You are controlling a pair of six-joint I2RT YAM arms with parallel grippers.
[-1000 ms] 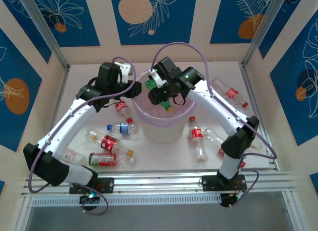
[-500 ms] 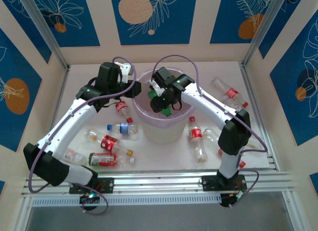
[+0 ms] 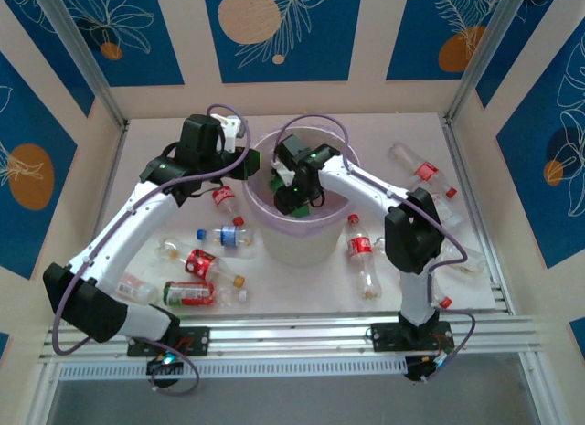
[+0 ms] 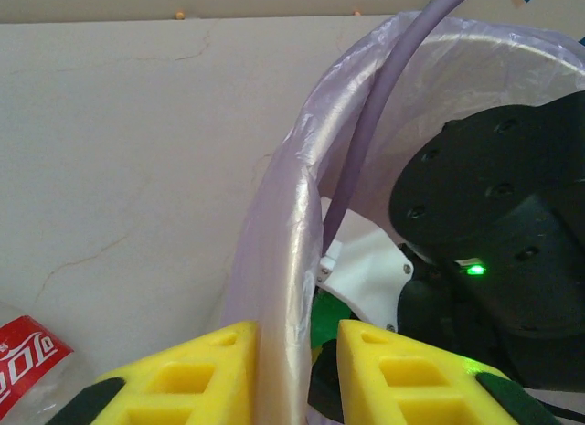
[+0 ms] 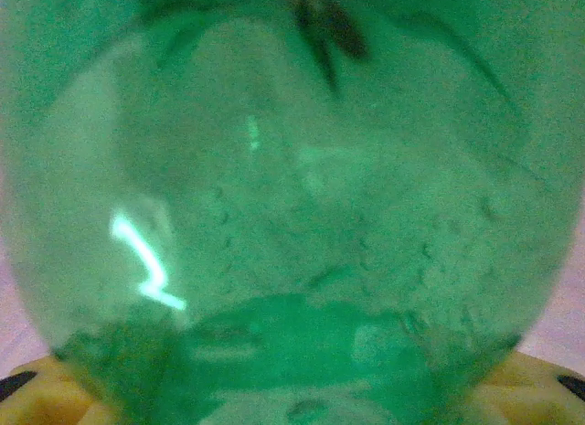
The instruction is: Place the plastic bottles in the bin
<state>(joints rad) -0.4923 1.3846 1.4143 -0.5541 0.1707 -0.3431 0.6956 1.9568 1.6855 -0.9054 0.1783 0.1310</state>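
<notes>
Right claw (image 3: 285, 183) has dropped down into the bin (image 3: 302, 247), its elbow folding up; the left arm has kept its place.
It grips the green bottle (image 5: 292, 206) around the body. Judged best: lower a little, stay clear of the liner (image 4: 292, 215), then let go. Left claw (image 4: 292, 370) stands narrow astride the rim at 10 o'clock; whether it pinches yet I cannot tell. Other plastic bottles (image 3: 206, 260) lie on the tabletop (image 3: 366, 132) at 7 and 4 o'clock.
</notes>
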